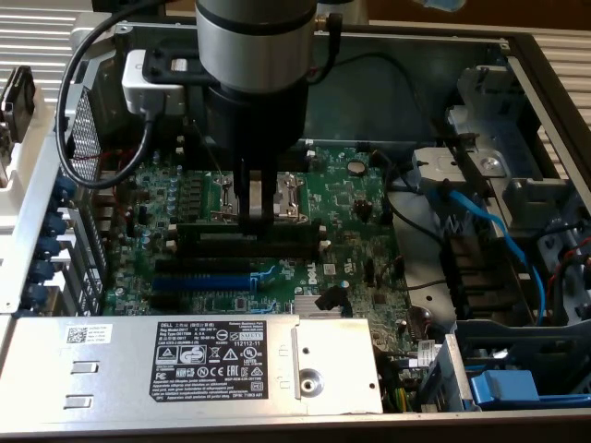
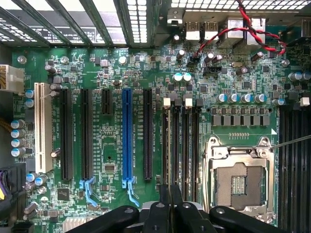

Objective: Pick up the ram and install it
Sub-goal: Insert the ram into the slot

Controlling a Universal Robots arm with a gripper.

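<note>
Inside the open computer case point(image 1: 526, 92), over the green motherboard point(image 1: 355, 208), the jaws are clamped on the ram point(image 1: 208, 236), upright directly beneath them along the black memory slots point(image 2: 187, 145).

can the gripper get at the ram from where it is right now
Probably yes: the gripper is down on the ram, apparently shut across the stick's middle, over the black memory slots. No cable or part lies between them.
</note>
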